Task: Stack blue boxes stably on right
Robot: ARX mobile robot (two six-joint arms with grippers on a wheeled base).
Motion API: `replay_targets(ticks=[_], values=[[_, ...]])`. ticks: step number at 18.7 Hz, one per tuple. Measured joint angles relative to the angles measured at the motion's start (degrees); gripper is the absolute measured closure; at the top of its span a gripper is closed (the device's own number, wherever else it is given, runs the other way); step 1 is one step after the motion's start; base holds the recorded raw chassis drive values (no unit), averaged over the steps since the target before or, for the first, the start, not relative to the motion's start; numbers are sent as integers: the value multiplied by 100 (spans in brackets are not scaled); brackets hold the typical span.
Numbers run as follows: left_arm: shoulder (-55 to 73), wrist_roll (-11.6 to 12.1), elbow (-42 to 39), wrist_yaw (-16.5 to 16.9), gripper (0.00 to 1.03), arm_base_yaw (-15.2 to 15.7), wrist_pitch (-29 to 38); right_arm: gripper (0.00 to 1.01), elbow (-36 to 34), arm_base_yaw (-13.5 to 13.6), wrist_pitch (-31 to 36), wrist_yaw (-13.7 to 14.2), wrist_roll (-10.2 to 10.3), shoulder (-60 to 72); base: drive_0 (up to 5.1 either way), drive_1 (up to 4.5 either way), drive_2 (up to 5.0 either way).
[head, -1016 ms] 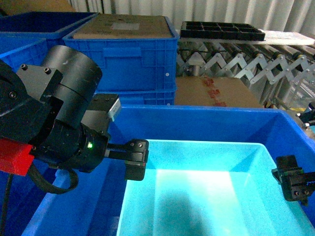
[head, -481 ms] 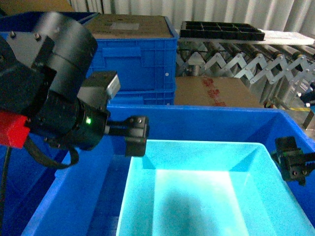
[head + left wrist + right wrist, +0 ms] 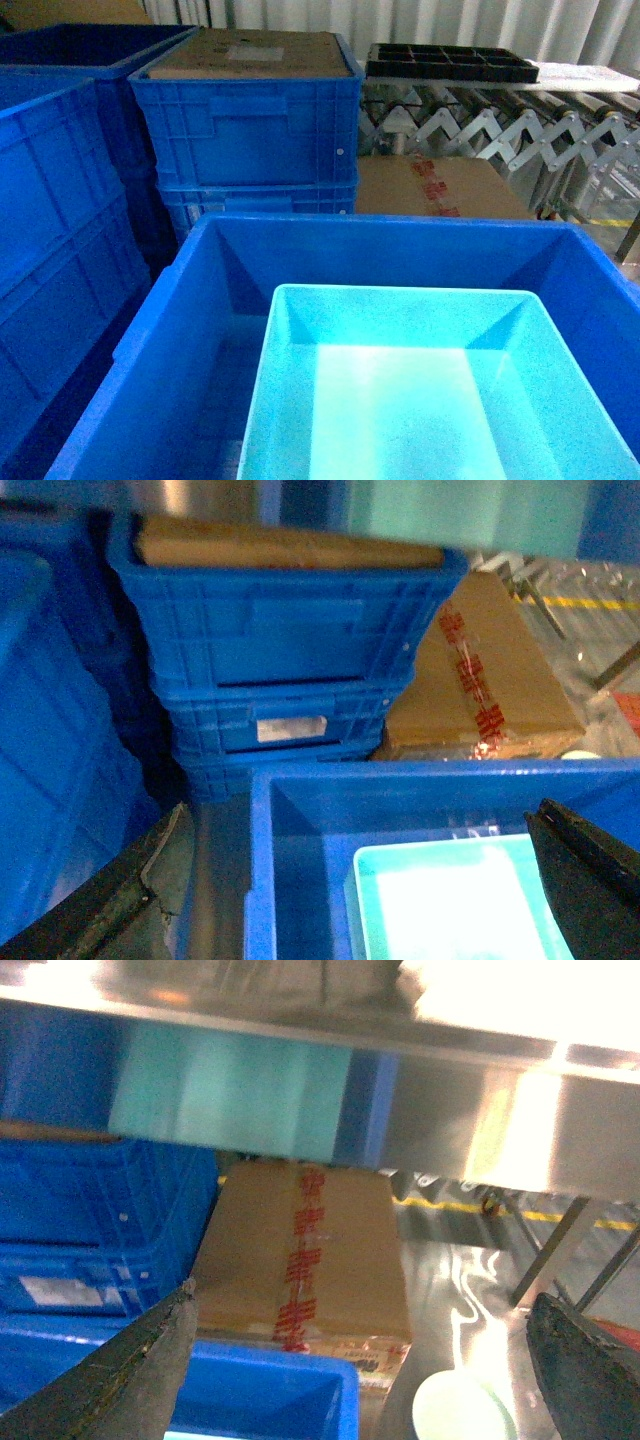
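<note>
One tub (image 3: 400,315) in light turquoise plastic: shallow, rectangular, with smooth walls sloping inward to a flat pale floor and a rounded rolled rim. Empty, upright, open side up. Set inside a big dark blue crate (image 3: 380,245), toward its right wall, with a wide strip of the crate's floor bare along the left wall and a narrower strip along the far wall. Sides squared up with the crate's walls, no tilt. Near end cut off by the bottom edge of the head view, so long axis impossible to tell. Seen from the left wrist too (image 3: 450,900), again low in the crate and cut off at the bottom.

No arm visible from the head camera. Left gripper (image 3: 355,815) raised high, out of the head camera's view, jaws spread wide, nothing between them. Right gripper (image 3: 362,1298) raised high too, out of that view, jaws likewise wide and empty.

Behind the crate: stacked crates (image 3: 250,130) of the same dark blue, topped by a brown board (image 3: 255,50). Just right of the stack, a cardboard box (image 3: 440,185) with red-printed tape. Farther back, a black tray (image 3: 450,62) on a roller conveyor (image 3: 500,130). Another tall blue bin (image 3: 50,220) at the left.
</note>
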Motion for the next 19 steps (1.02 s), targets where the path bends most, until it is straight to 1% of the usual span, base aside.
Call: replay_targets(ticks=[1,2,4,5,6,8,16,17,18,19], values=[[-411,-33,-9,-4,5,31,-131,3,26,-85,-125,-83,24,-387,0,0,0],[-734,-46,-122,-39,5,9,-96,3,20,-122,-245,-111,37,-599,0,0,0],[-981,-61,-280,-39,5,-33,-35,3,-17,-146,-363,-155,44,-706,0,0,0],[-1054,-63,-304,-37,5,-35,-138,3,-74,-146,-232,-216,68,-767,0,0,0],[-1064,-61,-313,-39,5,-35,-111,3,-98,-138,-203,-120,63,-863,0,0,0],[-1064,-63,-313,-44,5,-33,-114,3,-101,-140,-179,-90,63,-951,0,0,0],[-1062,-63,-313,-55,5,-24,-116,4,-107,-140,-153,-55,74,-990,0,0,0],[-1143,107,-682,-452,11,-61,935,26,-905,101,461,240,304,-1427,0,0,0],[-1856,675,-2184,-846,35,111,2553,50,-1976,153,935,243,372,-1943,0,0,0],[-2135,789,-2715,-802,46,258,3018,61,-2350,125,1084,260,382,-2100,0,0,0]])
